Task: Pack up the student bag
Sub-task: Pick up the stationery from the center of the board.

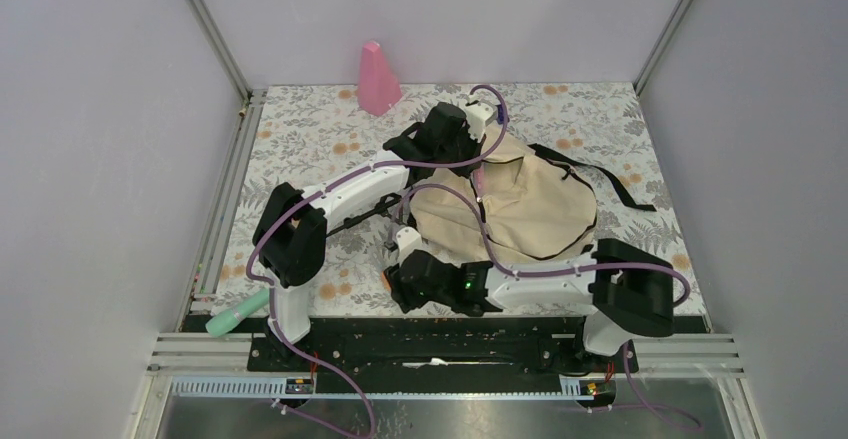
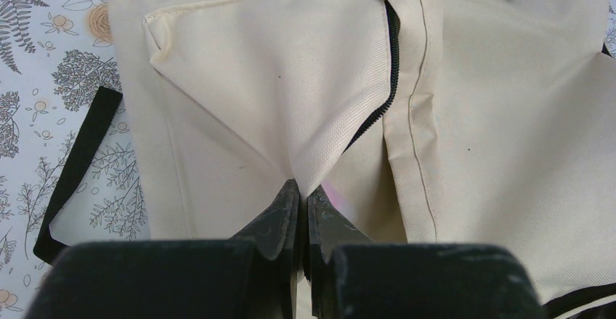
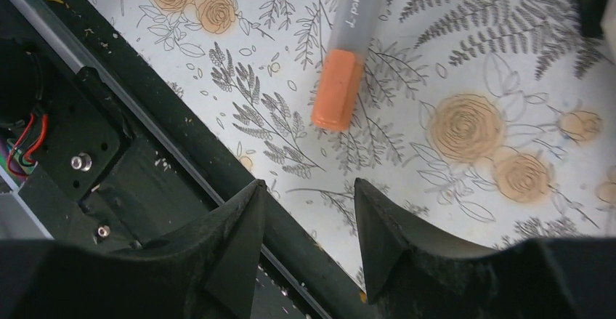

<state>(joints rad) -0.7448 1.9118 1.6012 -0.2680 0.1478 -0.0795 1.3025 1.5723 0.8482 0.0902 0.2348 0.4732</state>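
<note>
One pen (image 3: pixel 349 50) lies ahead of the right gripper's (image 3: pixel 309 188) parted jaws, pointing away; the left gripper (image 2: pixel 301 195) pinches the bag (image 2: pixel 254 79).

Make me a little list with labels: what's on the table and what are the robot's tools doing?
Student bag: beige, lying on the flowery table
Left tool: shut, pinching a fold of the bag
Right tool: open, empty
Pen: orange cap, on the table just ahead of the right tool
</note>
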